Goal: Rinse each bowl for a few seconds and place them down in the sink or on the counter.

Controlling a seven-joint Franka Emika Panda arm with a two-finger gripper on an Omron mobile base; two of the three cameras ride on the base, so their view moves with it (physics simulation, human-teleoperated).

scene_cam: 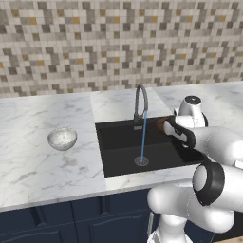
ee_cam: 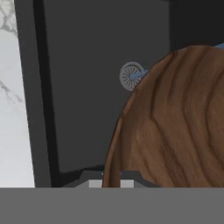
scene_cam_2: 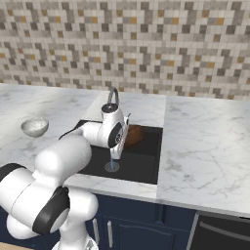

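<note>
Left base view: speckled bowl point(scene_cam: 62, 138) on counter point(scene_cam: 42, 166), well left of sink point(scene_cam: 118, 152).

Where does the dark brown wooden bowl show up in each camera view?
Left base view: dark brown wooden bowl right of centre, over the black sink, beside the arm.
Right base view: centre, just right of the hand.
Hand view: fills the right half.
Shared landmark: round grey drain.

Both base views share the sink point(scene_cam: 118, 142); hand view peers in close.
</note>
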